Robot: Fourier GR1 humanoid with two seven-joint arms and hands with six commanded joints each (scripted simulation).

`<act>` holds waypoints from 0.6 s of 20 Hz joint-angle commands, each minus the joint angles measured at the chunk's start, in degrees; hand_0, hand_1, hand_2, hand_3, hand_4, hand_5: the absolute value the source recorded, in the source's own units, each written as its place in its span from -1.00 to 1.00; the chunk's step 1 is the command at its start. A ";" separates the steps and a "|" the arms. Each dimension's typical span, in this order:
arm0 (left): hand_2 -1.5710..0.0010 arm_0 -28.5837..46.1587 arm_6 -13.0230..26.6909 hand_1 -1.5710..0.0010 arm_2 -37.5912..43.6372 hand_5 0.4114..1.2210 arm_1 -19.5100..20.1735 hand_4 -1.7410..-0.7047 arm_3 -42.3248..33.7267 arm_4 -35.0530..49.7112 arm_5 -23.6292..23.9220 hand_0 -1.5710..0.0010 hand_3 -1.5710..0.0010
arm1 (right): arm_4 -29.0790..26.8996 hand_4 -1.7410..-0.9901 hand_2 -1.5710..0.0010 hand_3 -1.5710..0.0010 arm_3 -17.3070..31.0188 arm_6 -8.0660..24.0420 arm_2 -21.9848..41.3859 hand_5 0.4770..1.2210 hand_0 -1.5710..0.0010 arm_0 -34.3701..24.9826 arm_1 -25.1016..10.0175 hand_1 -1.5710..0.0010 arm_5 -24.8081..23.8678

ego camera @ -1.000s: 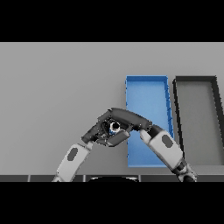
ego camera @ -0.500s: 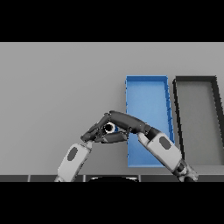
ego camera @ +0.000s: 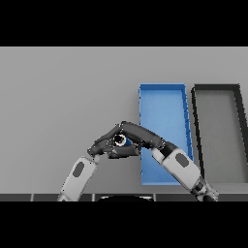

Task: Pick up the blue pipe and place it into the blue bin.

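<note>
Both my hands meet over the grey table (ego camera: 58,97), just left of the blue bin (ego camera: 162,104). My right hand (ego camera: 138,133) comes in from the lower right, crossing the bin's lower left part, fingers curled round the blue pipe (ego camera: 121,141). Only the pipe's end shows: a pale ring with a dark hole and a sliver of blue beside it, the rest covered by fingers. My left hand (ego camera: 104,145) reaches up from the lower left and sits against the same spot, its fingers (ego camera: 123,153) curled under the pipe and touching the right hand. So both hands are clamped on the pipe; I can't tell which one carries the load. The pipe sits left of the bin's left wall, outside the bin, not yet over it. Can't tell whether it's lifted off the table or resting on it. The bin lies long side running away from me, interior bare where visible, near end partly hidden by my right forearm. A dark bin (ego camera: 218,92) of similar shape sits just right of the blue one, a narrow gap between them.
</note>
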 commanded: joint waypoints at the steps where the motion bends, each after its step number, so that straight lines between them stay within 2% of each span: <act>1: 0.57 0.53 1.00 0.55 0.17 0.52 -0.07 0.27 -0.21 -0.06 -0.11 0.51 0.61 | 0.72 -0.99 -1.00 -0.99 -0.22 -0.57 0.13 0.98 -0.99 0.10 -0.18 -0.99 0.16; 2: 0.65 0.36 2.95 0.64 0.64 0.30 -0.49 0.34 0.06 0.30 0.07 0.61 0.69 | 1.41 -1.00 -1.00 -0.99 0.21 -0.40 0.34 0.99 -1.00 -0.03 0.28 -1.00 -0.19; 4: 0.78 0.89 4.26 0.77 0.60 -0.11 -0.69 0.44 -0.37 0.53 0.16 0.75 0.80 | 2.38 -1.00 -1.00 -1.00 -0.60 -1.74 0.84 0.99 -1.00 0.88 0.18 -1.00 -0.04; 5: 0.82 1.77 4.71 0.82 0.18 -0.28 -1.09 0.47 -0.42 0.44 0.41 0.80 0.84 | 2.03 -1.00 -1.00 -1.00 -0.71 -1.59 0.41 0.99 -1.00 0.66 0.21 -1.00 -0.07; 6: 0.86 1.79 6.78 0.85 0.77 -0.42 -1.22 0.49 -0.59 1.23 0.37 0.84 0.87 | 2.34 -1.00 -1.00 -1.00 -0.64 -1.47 0.72 0.99 -1.00 0.96 0.29 -1.00 0.05; 10: 0.94 1.75 7.29 0.94 0.99 -0.75 -1.25 0.53 0.04 0.39 1.27 0.93 0.95 | 0.58 -1.00 -1.00 -1.00 0.12 -2.21 -0.20 1.00 -1.00 0.78 1.82 -1.00 -0.50; 12: 0.96 1.38 7.61 0.96 1.27 -0.82 -0.95 0.57 0.45 0.05 1.40 0.96 0.97 | -3.51 -1.00 -1.00 -1.00 -0.10 -0.88 -1.47 1.00 -1.00 0.21 3.03 -1.00 -1.37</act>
